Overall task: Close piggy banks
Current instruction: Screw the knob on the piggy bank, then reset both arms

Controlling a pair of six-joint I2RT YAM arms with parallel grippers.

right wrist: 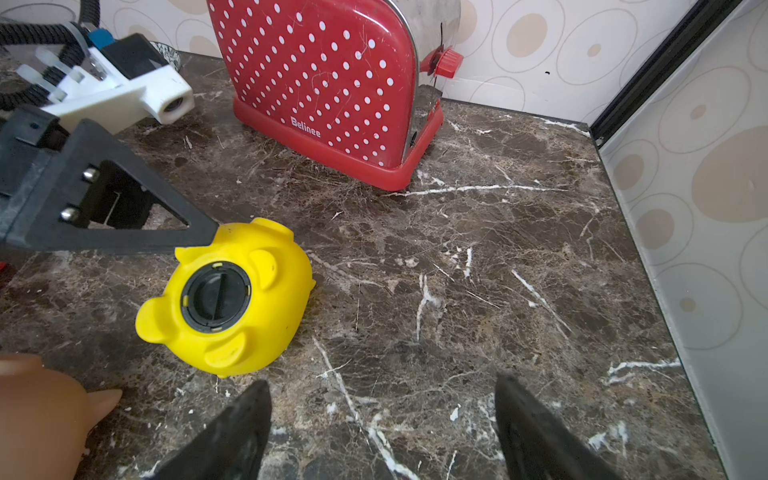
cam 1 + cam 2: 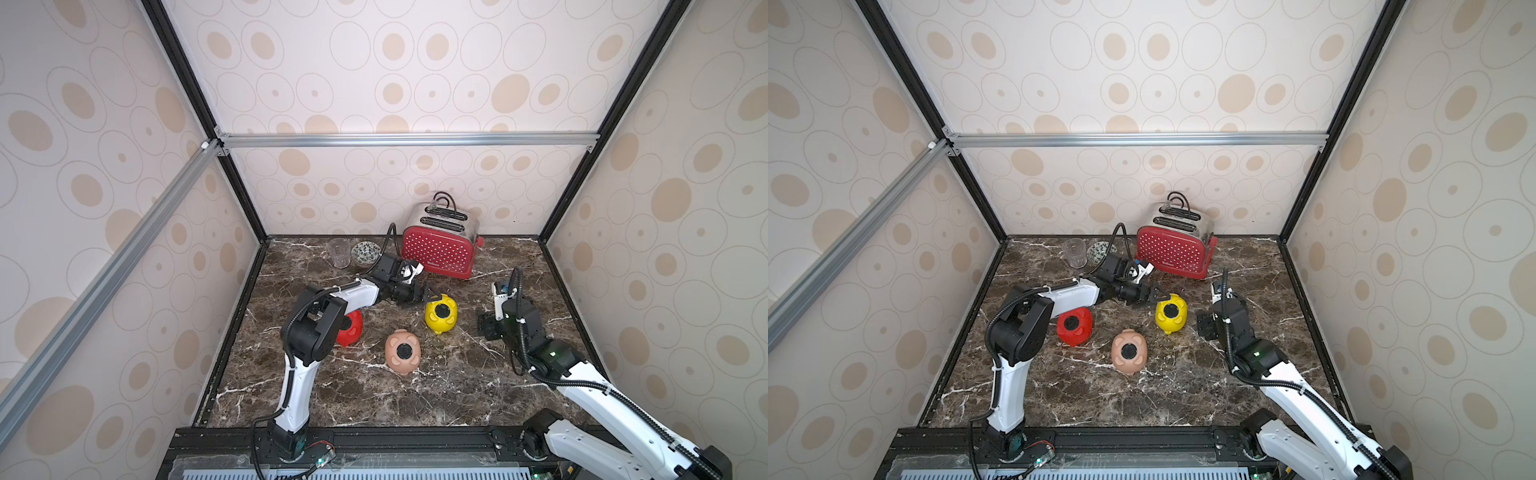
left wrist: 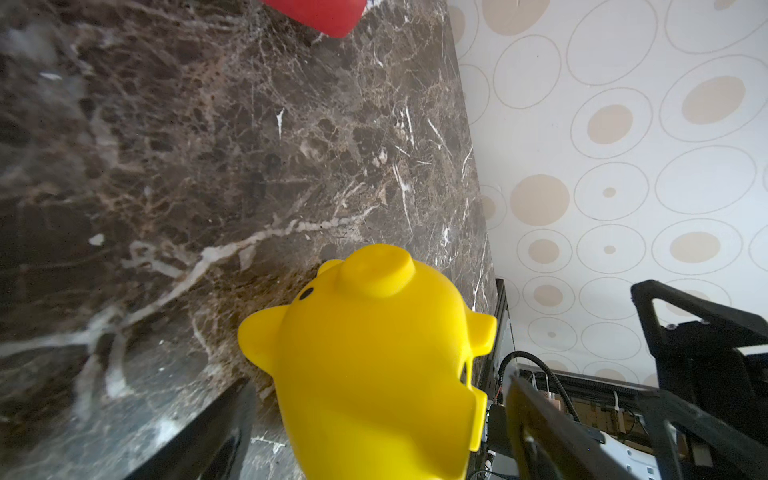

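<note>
Your left gripper (image 2: 432,296) is released, jaws spread around the yellow pig (image 2: 441,313), which lies belly-up on the table (image 2: 457,395) with its plug (image 1: 215,298) in; the right gripper (image 1: 382,384) hangs spread and empty nearby. That step looks done: next, draw clear without nudging it, then check the red pig (image 2: 1074,326)

The scene is lit brightly and evenly by soft, diffuse light, so only faint, short shadows are cast on the marble tabletop (image 2: 415,399), and a pale sheen is seen on it in the left wrist view. Toward the edges of both top views the wall pattern is stretched by wide-angle distortion. In the right wrist view the nearest black fingers (image 1: 232,436) are blurred, while the yellow piggy bank (image 1: 266,324) is shown sharp.
</note>
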